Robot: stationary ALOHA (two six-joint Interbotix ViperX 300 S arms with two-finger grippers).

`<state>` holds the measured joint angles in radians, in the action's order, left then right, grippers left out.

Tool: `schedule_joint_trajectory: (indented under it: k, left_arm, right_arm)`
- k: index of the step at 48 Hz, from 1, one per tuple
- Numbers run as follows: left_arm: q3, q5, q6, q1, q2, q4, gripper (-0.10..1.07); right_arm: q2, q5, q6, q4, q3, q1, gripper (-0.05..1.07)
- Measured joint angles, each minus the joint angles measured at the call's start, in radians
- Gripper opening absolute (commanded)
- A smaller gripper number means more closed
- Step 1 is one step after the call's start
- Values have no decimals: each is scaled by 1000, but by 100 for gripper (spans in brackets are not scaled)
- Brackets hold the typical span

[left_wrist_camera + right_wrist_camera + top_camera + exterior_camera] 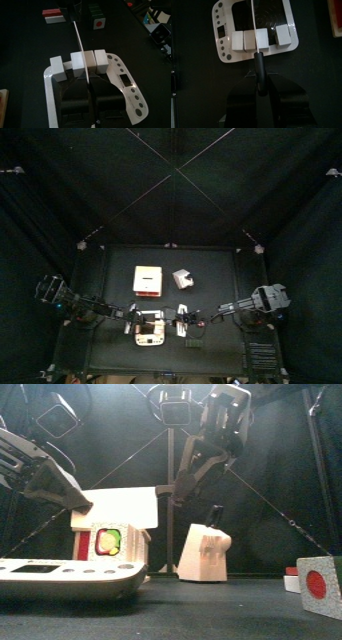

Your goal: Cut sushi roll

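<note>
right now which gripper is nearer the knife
Right. The right gripper is shut on the knife by its handle, with the blade across the sushi roll. The left gripper hangs over the cutting board on the roll's opposite side.

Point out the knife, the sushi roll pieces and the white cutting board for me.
knife [257,62], right wrist view, on the dark handle
sushi roll [261,39], right wrist view, on the middle white block
cutting board [219,35], right wrist view, on the bare side strip with holes
</note>
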<state>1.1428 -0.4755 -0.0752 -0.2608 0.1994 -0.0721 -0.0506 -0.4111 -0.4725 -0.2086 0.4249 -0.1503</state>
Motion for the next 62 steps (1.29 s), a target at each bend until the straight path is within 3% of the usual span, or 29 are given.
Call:
schedule_joint_trajectory:
  k: [36,51,62]
  left_arm:
    - [2,6,5,-6,-3,-38,23]
    - [-3,-2,8,-31,-38,-140,23]
    - [-8,-23,8,-40,-84,-161,23]
  right_arm:
    - [-21,6,0,11,2,0,35]
    - [-49,12,-2,21,2,0,35]
    - [-58,12,-2,37,2,2,35]
